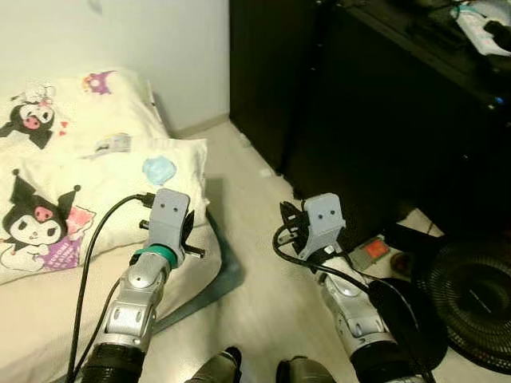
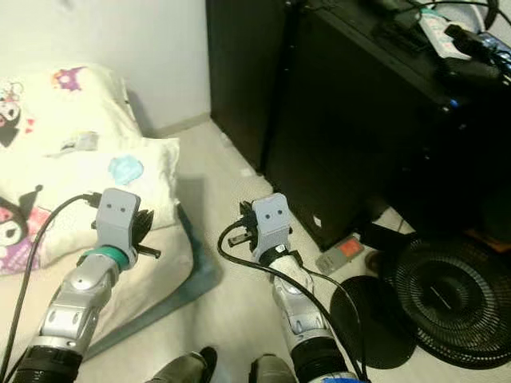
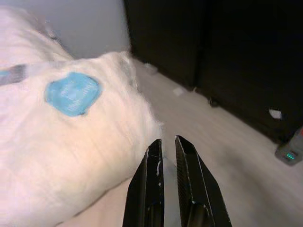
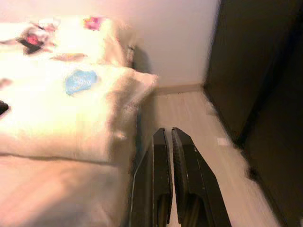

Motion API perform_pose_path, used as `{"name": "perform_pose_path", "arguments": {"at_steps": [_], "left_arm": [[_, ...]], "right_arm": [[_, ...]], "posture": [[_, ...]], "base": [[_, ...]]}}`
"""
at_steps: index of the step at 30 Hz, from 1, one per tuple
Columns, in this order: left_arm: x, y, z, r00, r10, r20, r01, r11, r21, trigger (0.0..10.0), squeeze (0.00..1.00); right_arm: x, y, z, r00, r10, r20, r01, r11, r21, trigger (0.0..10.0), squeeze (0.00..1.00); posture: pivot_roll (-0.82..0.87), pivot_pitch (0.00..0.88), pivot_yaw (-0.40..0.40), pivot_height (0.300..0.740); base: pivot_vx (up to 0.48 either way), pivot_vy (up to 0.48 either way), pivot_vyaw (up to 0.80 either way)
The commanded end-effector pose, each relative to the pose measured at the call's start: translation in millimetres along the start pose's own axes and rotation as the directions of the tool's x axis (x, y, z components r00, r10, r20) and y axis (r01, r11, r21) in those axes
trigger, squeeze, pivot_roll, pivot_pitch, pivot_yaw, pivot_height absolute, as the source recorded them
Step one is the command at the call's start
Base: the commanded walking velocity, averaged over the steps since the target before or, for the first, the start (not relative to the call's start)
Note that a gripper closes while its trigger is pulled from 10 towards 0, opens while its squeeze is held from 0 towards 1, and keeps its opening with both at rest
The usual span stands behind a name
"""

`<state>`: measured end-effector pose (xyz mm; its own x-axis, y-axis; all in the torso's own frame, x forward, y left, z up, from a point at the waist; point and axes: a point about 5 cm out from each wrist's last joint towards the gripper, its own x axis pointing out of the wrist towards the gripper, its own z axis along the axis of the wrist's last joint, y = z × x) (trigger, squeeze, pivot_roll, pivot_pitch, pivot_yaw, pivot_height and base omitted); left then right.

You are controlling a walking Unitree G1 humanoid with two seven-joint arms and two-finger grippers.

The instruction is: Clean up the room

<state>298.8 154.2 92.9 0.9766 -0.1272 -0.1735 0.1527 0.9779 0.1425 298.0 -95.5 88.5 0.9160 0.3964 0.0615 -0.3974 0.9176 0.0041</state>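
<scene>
**Both grippers raised and clenched on nothing, beside the bedding**

The left gripper [image 3: 164, 144] is held over the near edge of the front pillow [image 1: 96, 199]; its wrist view shows the two black fingers nearly together with only a thin gap, nothing between them. The right gripper [image 4: 168, 135] is held over bare pale floor [image 1: 263, 279]; its fingers are likewise pressed close and hold nothing.

The wrist views add detail that the head views lack. The left wrist view shows a blue patch [image 3: 73, 93] printed on the pillow and a small grey device with a green light [image 3: 289, 153] on the floor by the dark cabinet [image 1: 375, 120]. The head views show what the wrist views miss: a second pillow [image 1: 76, 108] behind the first, both with cartoon prints, a black floor fan [image 1: 471, 299] lying near the right arm, and cluttered items [image 2: 447, 32] on the cabinet top, too small to identify.

The bedding sits on a mattress with a grey-blue edge [image 1: 227, 267]. A strip of open floor runs between that edge and the cabinet toward the white wall [image 1: 160, 48]. A small white scrap [image 1: 266, 171] lies on that strip near the cabinet base.
</scene>
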Motion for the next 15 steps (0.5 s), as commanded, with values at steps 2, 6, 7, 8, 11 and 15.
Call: {"name": "perform_pose_path", "arguments": {"at_steps": [2,6,7,8,11,15], "left_arm": [[-2.2,-0.5,-5.8,1.0,0.002,-0.023,-0.002,1.0,-0.007,10.0,0.0],[-2.3,0.0,-6.1,1.0,0.006,-0.023,-0.006,1.0,-0.004,10.0,0.0],[-2.3,0.3,-6.1,1.0,0.008,-0.023,-0.008,1.0,-0.004,10.0,0.0],[-2.2,0.6,-6.0,1.0,0.01,-0.022,-0.01,1.0,-0.004,10.0,0.0],[-2.1,0.8,-5.8,1.0,0.011,-0.021,-0.011,1.0,-0.003,10.0,0.0],[-1.8,1.0,-5.7,1.0,0.011,-0.022,-0.011,1.0,-0.003,10.0,0.0]], "right_arm": [[-3.3,2.7,-1.4,1.0,0.007,0.001,-0.007,1.0,0.029,10.0,0.0],[-3.2,-0.1,-0.2,1.0,-0.012,0.008,0.012,1.0,-0.025,10.0,0.0],[-3.0,-1.4,-0.1,1.0,-0.018,0.006,0.018,0.999,-0.03,10.0,0.0],[-2.8,-2.3,-0.2,1.0,-0.022,0.004,0.022,0.999,-0.031,10.0,0.0],[-2.6,-2.8,-0.6,1.0,-0.022,-0.001,0.022,0.999,-0.026,10.0,0.0],[-3.2,-2.2,-0.8,1.0,-0.018,-0.001,0.018,1.0,-0.021,10.0,0.0]], "posture": [[-0.01,0.089,0.009,0.74],[-0.01,0.089,0.01,0.74],[-0.01,0.089,0.009,0.74],[-0.01,0.09,0.009,0.74],[-0.01,0.09,0.009,0.74],[-0.02,0.089,0.01,0.74]], "base": [[0.0,0.0,0.74],[0.0,0.0,0.75],[0.0,0.0,0.76],[0.0,0.0,0.76],[0.0,0.0,0.76],[0.0,0.0,0.77]]}}
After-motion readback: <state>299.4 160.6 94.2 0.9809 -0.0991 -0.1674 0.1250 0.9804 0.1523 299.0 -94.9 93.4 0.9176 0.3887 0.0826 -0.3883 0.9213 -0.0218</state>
